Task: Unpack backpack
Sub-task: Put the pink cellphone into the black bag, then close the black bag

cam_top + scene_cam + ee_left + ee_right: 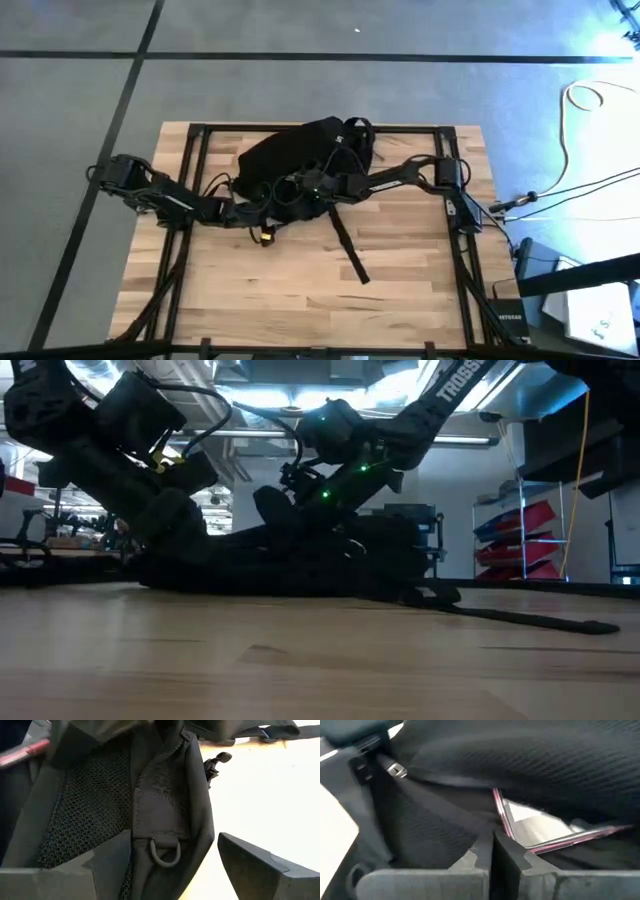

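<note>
Wooden planks of the table (400, 300) are carrying the backpack (290, 150), which is lying flat toward the far side, one strap (345, 245) trailing toward the near edge. I am reaching in from both sides. My left fingers (165, 870) are standing apart around a padded strap end with a D-ring (164, 851). My right fingers (492, 857) are pressed together at the bag's opening, beside a pink-edged flat item (545, 832). I judge extraction is just starting; next I need to part them and grip that item.
</note>
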Robot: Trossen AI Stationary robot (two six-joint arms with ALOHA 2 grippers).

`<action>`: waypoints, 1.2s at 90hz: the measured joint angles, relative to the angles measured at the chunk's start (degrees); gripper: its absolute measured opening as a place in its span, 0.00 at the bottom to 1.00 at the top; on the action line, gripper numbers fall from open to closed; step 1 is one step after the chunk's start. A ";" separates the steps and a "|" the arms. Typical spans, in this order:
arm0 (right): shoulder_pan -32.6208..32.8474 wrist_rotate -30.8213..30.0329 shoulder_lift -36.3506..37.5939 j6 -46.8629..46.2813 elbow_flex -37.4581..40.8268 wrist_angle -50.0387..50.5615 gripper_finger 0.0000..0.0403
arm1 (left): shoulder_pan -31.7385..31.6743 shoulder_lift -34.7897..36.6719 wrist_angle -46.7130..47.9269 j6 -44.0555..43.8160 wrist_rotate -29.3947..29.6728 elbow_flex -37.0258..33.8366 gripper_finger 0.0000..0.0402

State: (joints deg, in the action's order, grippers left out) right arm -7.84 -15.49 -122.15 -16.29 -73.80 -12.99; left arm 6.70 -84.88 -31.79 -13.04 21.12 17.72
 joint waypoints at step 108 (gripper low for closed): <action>8.25 -23.34 11.67 0.44 0.04 21.22 0.00 | 3.53 5.24 5.03 -0.50 -1.29 -0.02 0.70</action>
State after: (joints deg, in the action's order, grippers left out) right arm 0.41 -38.83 -110.47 -15.85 -73.76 8.23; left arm 10.23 -79.65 -26.76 -13.54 19.83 17.69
